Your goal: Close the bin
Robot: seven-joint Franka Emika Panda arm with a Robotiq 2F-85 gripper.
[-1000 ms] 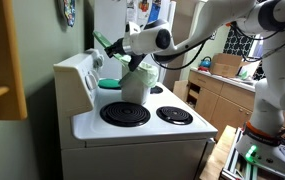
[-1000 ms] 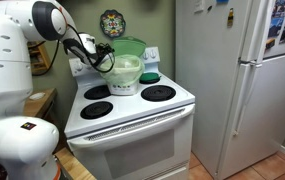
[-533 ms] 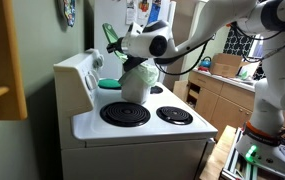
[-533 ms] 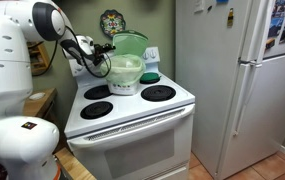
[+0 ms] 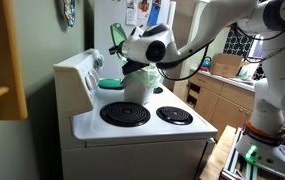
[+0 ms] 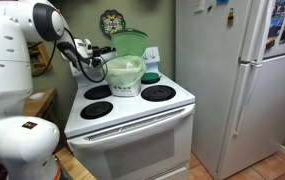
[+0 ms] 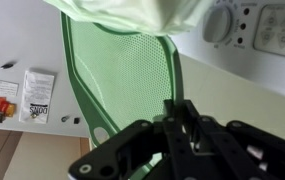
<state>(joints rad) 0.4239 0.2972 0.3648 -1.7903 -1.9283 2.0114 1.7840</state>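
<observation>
Nearest to you in the wrist view, the dark gripper comes in from the bottom of the frame. Its fingertips are very close to each other, at the lower right edge of the green lid. You cannot tell from here whether they are together or clamped on that edge. The lid fills the middle of this view, the whitish bin is at the top edge, and the knob panel is at the upper right. In both exterior views the bin stands at the back of the white stove, behind the front burners, in the middle of the frame. Its lid is raised and open, with the gripper just beside it on the left. In an exterior view a teal dish lies just right of the bin.
</observation>
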